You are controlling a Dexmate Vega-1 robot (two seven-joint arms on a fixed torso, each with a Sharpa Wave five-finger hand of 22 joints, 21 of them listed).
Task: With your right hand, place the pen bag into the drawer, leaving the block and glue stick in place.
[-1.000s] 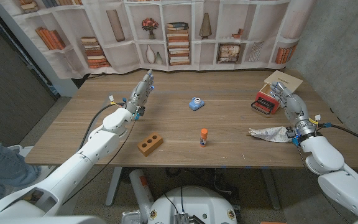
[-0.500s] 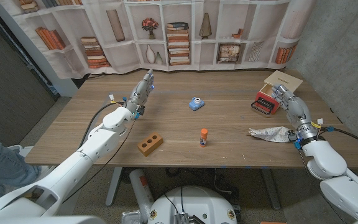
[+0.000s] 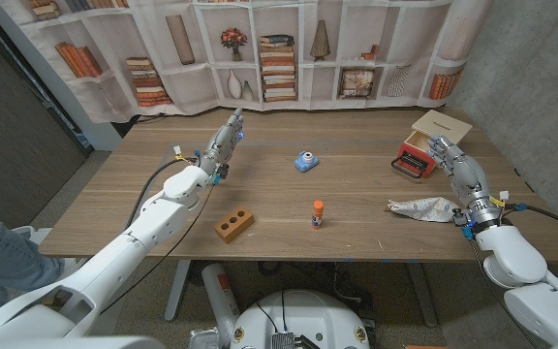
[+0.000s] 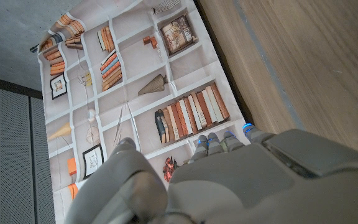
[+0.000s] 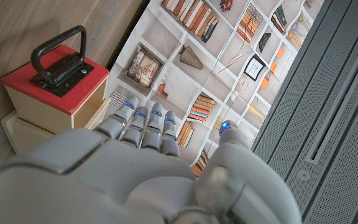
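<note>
Pen bag (image 3: 420,206): lies crumpled on the bench (image 3: 143,208) near its front right edge, just beside the right wrist, untouched.
Right hand (image 3: 458,173): empty, fingers extended and apart, between the pen bag and the drawer (image 3: 416,155); it has drawn slightly back toward the bench edge since a second ago.
Right wrist view: shows the drawer's red front with a black handle (image 5: 58,59), to the left of the fingers (image 5: 143,117).
Left hand (image 3: 221,144): empty, fingers straight and loosely together, raised over the far left.
Block (image 3: 234,224), glue stick (image 3: 318,214): unmoved.
</note>
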